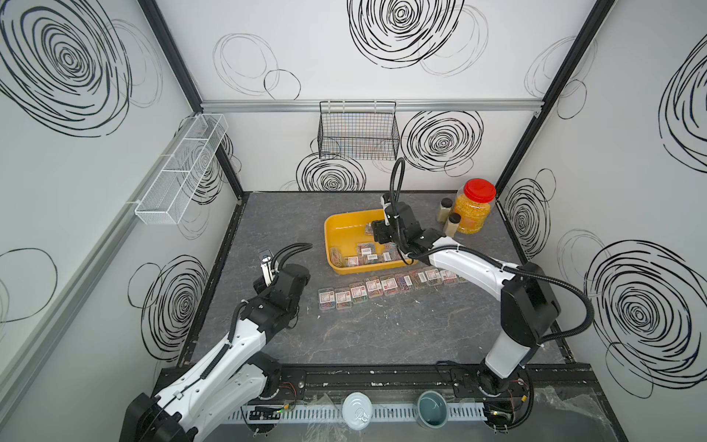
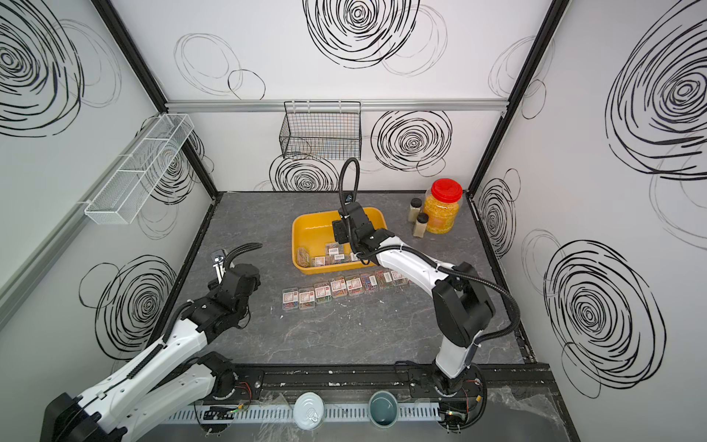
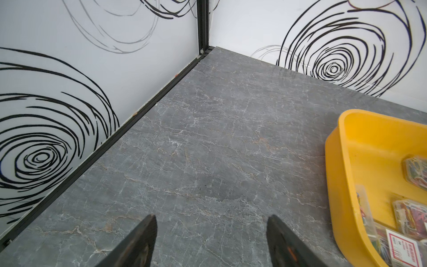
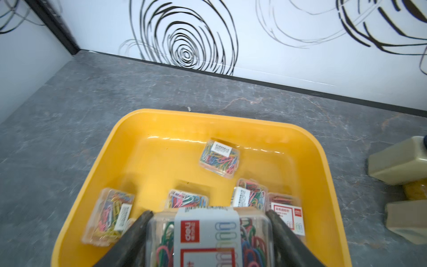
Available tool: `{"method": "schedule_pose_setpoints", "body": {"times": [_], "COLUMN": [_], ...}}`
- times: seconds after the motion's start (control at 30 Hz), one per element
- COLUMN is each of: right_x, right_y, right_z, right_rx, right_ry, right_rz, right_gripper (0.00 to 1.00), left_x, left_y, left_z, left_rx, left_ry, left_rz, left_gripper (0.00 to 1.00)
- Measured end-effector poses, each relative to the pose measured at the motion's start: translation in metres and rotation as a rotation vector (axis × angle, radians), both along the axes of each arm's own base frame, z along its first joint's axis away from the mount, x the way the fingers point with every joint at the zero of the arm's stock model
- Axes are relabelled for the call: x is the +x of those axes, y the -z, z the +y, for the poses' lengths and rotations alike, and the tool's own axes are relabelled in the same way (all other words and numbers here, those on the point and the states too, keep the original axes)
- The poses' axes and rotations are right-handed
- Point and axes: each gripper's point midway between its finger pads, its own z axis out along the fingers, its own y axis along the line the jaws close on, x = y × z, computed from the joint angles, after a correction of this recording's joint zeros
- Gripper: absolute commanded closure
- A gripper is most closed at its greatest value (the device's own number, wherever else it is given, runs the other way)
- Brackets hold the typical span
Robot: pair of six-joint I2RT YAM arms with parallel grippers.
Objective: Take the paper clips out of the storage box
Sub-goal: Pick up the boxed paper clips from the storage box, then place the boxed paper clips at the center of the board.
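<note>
The grey marbled table (image 1: 382, 336) carries the yellow-orange storage box (image 1: 329, 237) toward its far side. Just in front of the box's near wall a row of cases of paper clips (image 1: 373, 286) lies on the bare surface, so the job looks well under way. The right gripper (image 4: 209, 215) hangs inside the box, its fingers pressed against two opposite sides of one held case (image 4: 208, 238). That case sits much nearer the wrist camera than the others and seems lifted off the box floor. The left gripper (image 3: 211, 217) hovers over bare table beside the box, its fingers spread with nothing between them. At least five loose cases (image 4: 219, 159) remain scattered in the box. The step in hand appears to be carrying the held case out. It would go best with a straight lift until the case clears the rolled rim, then a swing over the near wall and a flat set-down at a free end of the row without nudging its neighbours. The squeeze should stay even, since the smooth plastic is likely slippery. The held case is a small clear rectangular box with rounded corners. A white-and-red label band printed with clip outlines wraps it, and green, blue, red and pink clips are tangled inside.
</note>
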Motion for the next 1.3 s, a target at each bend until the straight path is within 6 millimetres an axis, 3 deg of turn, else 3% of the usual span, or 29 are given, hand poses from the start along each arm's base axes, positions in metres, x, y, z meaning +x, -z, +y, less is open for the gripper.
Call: {"method": "schedule_pose_setpoints", "body": {"times": [0.13, 0.27, 0.47, 0.83, 1.1, 1.3], "right_x": [-0.029, -0.049, -0.071, -0.103, -0.106, -0.108], "right_y": [-0.002, 0.006, 0.025, 0.067, 0.075, 0.098], "right_z": [-0.001, -0.030, -0.101, -0.258, -0.320, -0.357], "right_rx": [0.022, 0.032, 0.089, 0.266, 0.414, 0.492], "right_ry": [-0.048, 0.010, 0.253, 0.722, 0.898, 1.036], "right_rz": [-0.032, -0.029, 0.008, 0.074, 0.102, 0.172], "right_gripper": [0.35, 0.37, 0.37, 0.38, 0.40, 0.39], "left_x": [-0.001, -0.001, -0.002, -0.002, -0.002, -0.002], "left_y": [-0.001, -0.001, 0.000, 0.001, 0.003, 0.003], "left_z": [0.004, 0.005, 0.007, 0.008, 0.008, 0.008], "left_rx": [-0.005, -0.005, -0.004, -0.012, -0.014, -0.015], "left_ry": [-0.015, -0.021, -0.028, -0.029, -0.026, -0.025], "left_rz": [-0.006, -0.004, -0.002, 0.003, 0.007, 0.008], "left_gripper": [0.20, 0.20, 0.20, 0.20, 0.21, 0.21]}}
